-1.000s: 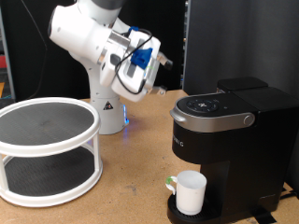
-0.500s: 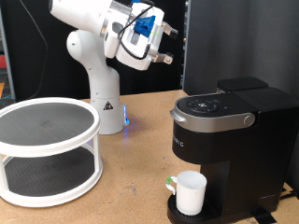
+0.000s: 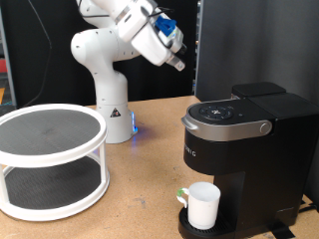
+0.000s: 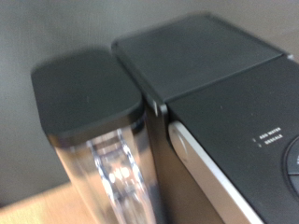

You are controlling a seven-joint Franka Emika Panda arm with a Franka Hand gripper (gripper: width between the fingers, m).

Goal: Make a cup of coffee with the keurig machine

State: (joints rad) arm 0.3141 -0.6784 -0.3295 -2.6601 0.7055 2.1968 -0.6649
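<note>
Plain white ceramic cup [image 3: 203, 204] sits on drip tray of big black keurig machine [image 3: 244, 149], near worktop's front edge. Gripper [image 3: 175, 50] up high, empty; open/closed can't tell. Risk: descending arm could clip machine lid.

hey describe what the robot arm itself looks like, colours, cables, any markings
The arm is glossy white with rounded, bulbous segments on a white pedestal base bearing a small dark triangular marking. Near the gripper sits a bright blue part with thin dark cables around it. The fingers are light grey and too small to detail.
</note>
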